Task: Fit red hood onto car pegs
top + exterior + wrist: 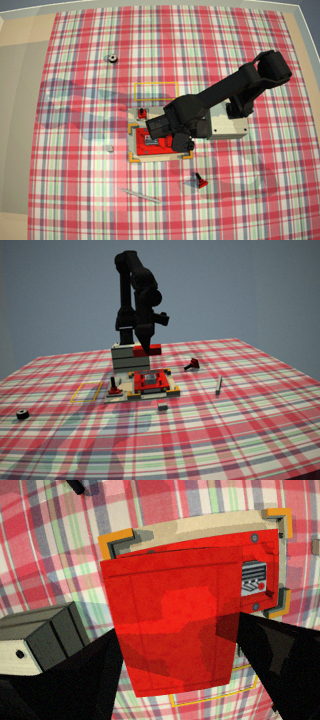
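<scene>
My gripper (146, 349) (176, 624) is shut on the red hood (153, 349) (174, 620) and holds it level in the air, above and a little behind the car. The red chassis (140, 147) (140, 382) sits in the jig (155, 157) (144, 396) with orange corner brackets. The grey engine block (151, 140) (150, 378) (255, 579) stands on its deck. In the wrist view the hood covers most of the chassis and only the engine side shows. In the overhead view the arm hides most of the hood. The pegs are too small to make out.
A red-and-black pin (141, 112) (113, 387) stands on the jig's left part. A yellow outlined rectangle (155, 82) (82, 401), a black ring (112, 58) (22, 413), a grey cube (109, 148) (162, 406), a grey bar (141, 195) (218, 384), a loose red pin (201, 181) (192, 364) and the arm's base block (227, 126) (124, 357) are around.
</scene>
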